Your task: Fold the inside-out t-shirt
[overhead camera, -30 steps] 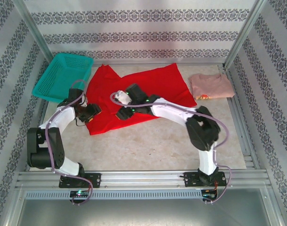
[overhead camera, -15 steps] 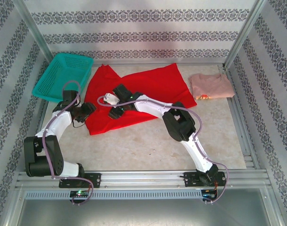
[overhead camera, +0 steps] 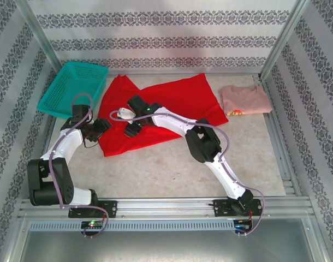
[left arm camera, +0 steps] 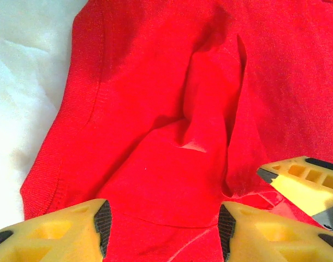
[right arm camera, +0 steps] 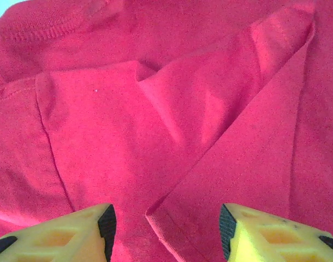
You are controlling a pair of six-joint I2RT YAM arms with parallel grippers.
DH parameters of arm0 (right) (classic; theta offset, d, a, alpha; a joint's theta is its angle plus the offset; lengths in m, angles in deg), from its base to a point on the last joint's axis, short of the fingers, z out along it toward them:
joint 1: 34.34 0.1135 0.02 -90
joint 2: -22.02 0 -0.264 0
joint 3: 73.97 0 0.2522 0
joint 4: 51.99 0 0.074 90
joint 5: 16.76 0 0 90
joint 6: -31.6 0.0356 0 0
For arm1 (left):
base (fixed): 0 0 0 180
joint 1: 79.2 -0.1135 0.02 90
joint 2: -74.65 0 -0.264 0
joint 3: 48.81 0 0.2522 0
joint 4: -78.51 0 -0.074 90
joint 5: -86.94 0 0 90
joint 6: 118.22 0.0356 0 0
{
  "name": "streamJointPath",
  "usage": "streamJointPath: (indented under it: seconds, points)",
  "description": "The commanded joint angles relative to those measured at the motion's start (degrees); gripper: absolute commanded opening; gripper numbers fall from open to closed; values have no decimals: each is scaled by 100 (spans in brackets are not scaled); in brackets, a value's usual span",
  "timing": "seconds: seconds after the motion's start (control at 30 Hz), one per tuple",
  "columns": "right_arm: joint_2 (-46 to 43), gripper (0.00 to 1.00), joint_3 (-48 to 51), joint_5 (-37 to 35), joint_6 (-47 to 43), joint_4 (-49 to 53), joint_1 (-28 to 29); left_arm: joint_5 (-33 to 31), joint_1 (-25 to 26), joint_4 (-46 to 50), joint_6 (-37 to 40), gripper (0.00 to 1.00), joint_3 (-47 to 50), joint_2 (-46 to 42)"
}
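Note:
The inside-out t-shirt point(overhead camera: 166, 106) is bright red and lies rumpled across the back middle of the table. My left gripper point(overhead camera: 101, 129) hovers over the shirt's left edge. In the left wrist view it point(left arm camera: 162, 229) is open, with folded red cloth point(left arm camera: 204, 125) below the yellow fingers and nothing gripped. My right gripper point(overhead camera: 132, 129) reaches far left over the shirt, close to the left one. It point(right arm camera: 166, 226) is open above a hemmed fold edge point(right arm camera: 155, 215). One of its yellow fingers point(left arm camera: 300, 177) shows at the right of the left wrist view.
A teal basket point(overhead camera: 73, 87) stands at the back left, near the left arm. A pale pink shirt point(overhead camera: 244, 99) lies folded at the back right. Bare tabletop point(overhead camera: 166, 164) stretches in front of the red shirt. Metal frame posts and patterned walls enclose the table.
The right arm has shifted slightly left over the shirt and lowered its gripper, still close to the left one. The left gripper shifted slightly back and left. Both stayed open.

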Motion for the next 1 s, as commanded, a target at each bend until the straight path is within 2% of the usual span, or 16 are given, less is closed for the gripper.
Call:
streamJointPath:
  seconds: [0.0, 0.13, 0.3, 0.57, 0.73, 0.97]
  points:
    - [169, 53, -225, -83, -169, 271, 81, -1, -64, 28, 128, 56, 22, -119]
    - [249, 48, -330, -157, -195, 343, 81, -4, -64, 37, 146, 56, 22, -118]
    - [234, 26, -384, -160, -84, 297, 30, 11, -64, 19, 151, 56, 34, -93]
    - [58, 7, -356, 106, 257, 141, -186, 44, -64, -11, 150, 56, 24, -60]
    - [-173, 3, -139, 357, 677, -128, -415, 135, -66, -50, 128, 56, 71, -65]
    - [-238, 3, -78, 759, 1703, -631, -846, 392, -56, -138, 135, 56, 179, -131]
